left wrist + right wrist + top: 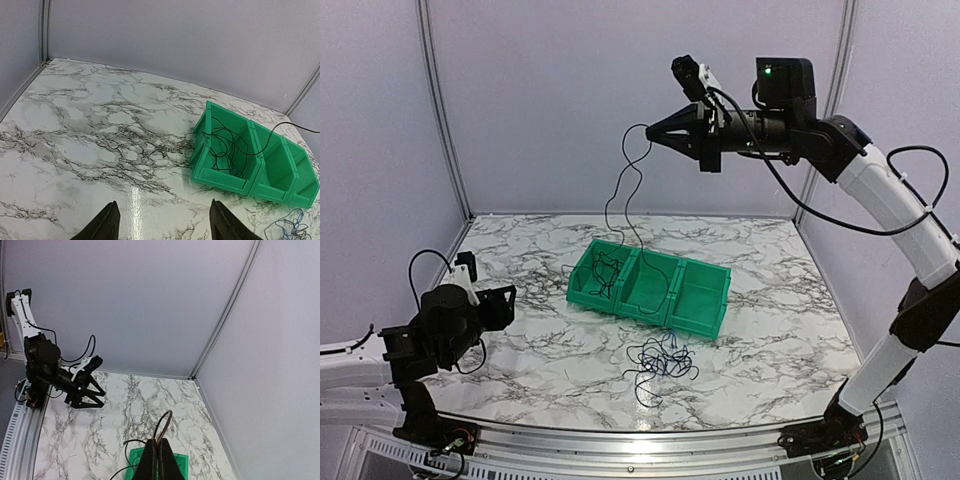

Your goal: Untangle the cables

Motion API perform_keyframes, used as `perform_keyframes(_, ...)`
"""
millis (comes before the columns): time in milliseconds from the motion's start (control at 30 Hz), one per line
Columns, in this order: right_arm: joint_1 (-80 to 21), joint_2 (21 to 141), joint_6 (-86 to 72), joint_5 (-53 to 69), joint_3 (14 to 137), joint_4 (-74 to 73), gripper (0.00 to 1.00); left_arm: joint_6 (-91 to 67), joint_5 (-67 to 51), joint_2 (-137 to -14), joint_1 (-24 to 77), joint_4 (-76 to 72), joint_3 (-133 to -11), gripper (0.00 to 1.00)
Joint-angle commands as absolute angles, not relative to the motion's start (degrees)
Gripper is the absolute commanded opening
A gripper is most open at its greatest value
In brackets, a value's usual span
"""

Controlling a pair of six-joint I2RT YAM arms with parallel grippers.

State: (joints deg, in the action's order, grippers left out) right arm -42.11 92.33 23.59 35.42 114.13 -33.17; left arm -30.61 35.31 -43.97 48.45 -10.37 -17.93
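Note:
My right gripper (653, 130) is raised high above the table, shut on a thin black cable (608, 208). That cable hangs down in a long curve into the green bins (705, 312). In the right wrist view the shut gripper (157, 442) pinches the cable's loop (163, 421). More black cable (227, 147) lies coiled in the left bin (220, 181). A tangle of black and blue cables (660, 362) lies on the table in front of the bins. My left gripper (508, 305) is low at the left, open and empty, with only bare marble between its fingers (107, 224).
The green bins are a row of three joined compartments standing mid-table at a slant. Grey walls and metal frame posts (440, 110) enclose the marble table (530, 350). The loose tangle (290, 227) shows at the lower right of the left wrist view.

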Motion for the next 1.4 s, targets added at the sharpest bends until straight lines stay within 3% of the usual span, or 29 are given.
perform_keyframes(0,-39.2,92.5,22.6,30.9,115.3,-27.5,0.00,-31.4,37.7,-41.7,48.7,-7.0,-15.9,0.63)
perform_keyframes(600,-31.7,93.8,16.9,31.9,123.6,-23.5,0.00,-31.7,38.1,-41.5,48.6,-7.4,-14.7,0.64)
perform_keyframes(1067,-31.6,92.7,18.4,30.9,111.4,-20.9,0.00,-32.7,37.2,-41.3,48.6,-7.4,-14.3,0.64)
perform_keyframes(1367,-31.6,93.6,17.4,32.4,116.8,-22.1,0.00,-33.3,37.5,-40.6,48.7,-7.2,-13.8,0.64)
